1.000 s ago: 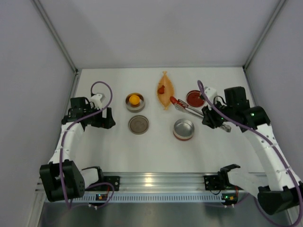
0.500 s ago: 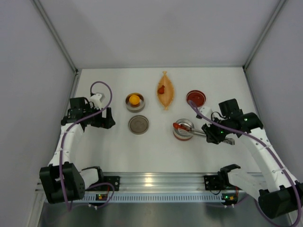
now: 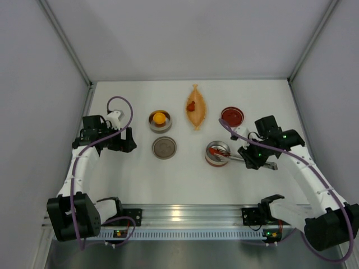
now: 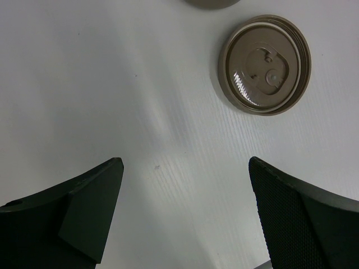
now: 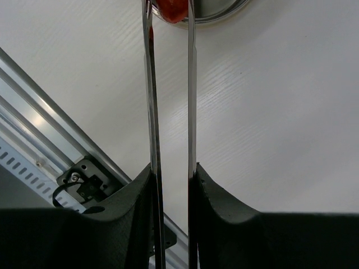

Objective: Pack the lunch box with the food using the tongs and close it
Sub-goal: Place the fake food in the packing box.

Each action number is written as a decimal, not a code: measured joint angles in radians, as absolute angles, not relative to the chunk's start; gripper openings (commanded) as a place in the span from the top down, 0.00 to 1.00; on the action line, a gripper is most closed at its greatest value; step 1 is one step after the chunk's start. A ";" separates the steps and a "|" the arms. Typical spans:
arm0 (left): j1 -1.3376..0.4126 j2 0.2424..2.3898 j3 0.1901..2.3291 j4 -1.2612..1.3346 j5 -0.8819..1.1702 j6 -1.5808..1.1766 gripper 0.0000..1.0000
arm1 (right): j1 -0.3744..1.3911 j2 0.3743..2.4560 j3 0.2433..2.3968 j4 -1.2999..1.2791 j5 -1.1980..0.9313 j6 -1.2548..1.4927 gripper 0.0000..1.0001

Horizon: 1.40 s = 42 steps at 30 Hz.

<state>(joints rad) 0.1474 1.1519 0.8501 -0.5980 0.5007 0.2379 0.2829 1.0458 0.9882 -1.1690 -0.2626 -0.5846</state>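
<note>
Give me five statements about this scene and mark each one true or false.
1. The right end effector is shut on the tongs. True.
2. The tongs are empty. False: their tips pinch a red piece at the right tin.
3. The left end effector holds the lid. False: it is open and empty, and the lid lies apart from it.
4. An orange-yellow piece sits in the left tin. True.
5. The orange dish is empty. False: a second red piece lies on it.
</note>
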 measured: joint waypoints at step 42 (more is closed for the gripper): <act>0.147 1.155 0.849 -0.598 0.505 0.238 0.02 | 0.278 1.301 1.411 -1.112 -0.380 -0.399 0.66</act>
<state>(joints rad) 0.1474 1.1549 0.8486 -0.5983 0.5045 0.2382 0.2783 1.3014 1.4113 -1.1118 -0.3801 -0.3988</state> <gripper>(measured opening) 0.983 0.360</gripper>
